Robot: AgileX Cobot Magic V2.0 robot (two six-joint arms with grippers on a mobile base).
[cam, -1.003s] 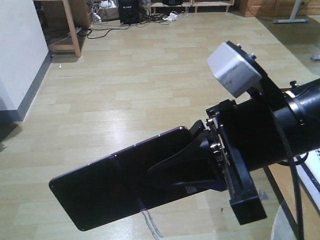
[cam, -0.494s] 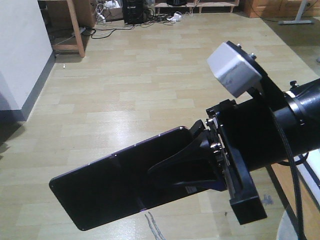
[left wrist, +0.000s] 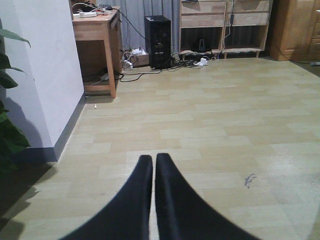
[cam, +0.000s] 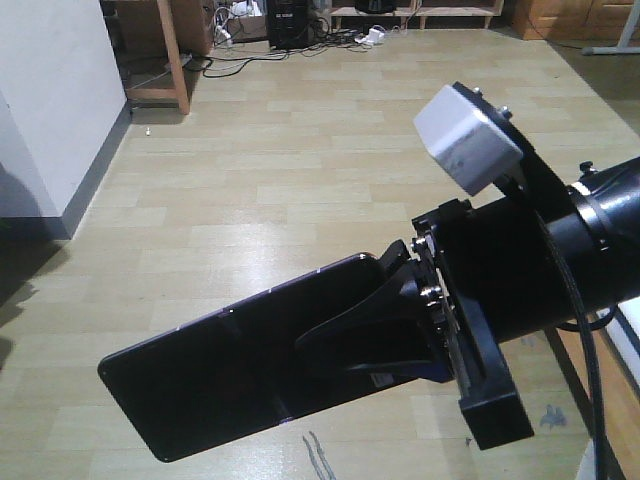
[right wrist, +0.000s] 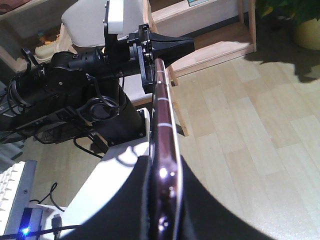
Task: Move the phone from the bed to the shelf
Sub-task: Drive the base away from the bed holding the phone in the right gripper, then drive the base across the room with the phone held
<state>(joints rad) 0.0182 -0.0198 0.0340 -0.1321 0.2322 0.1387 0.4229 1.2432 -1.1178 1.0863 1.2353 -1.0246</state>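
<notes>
Right gripper clenched on phone, gripping one short end. Phone in air above pale plank floor, free end tilted down (glossy black face, pinkish edge in right wrist view). Left gripper closed, fingers pressed together, nothing between. Black computer tower near wooden desk, far back.

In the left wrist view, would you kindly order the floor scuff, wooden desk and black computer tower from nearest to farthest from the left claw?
From the left claw:
1. Floor scuff, to the right, close by.
2. Wooden desk, on the left side.
3. Black computer tower, centre back.
</notes>
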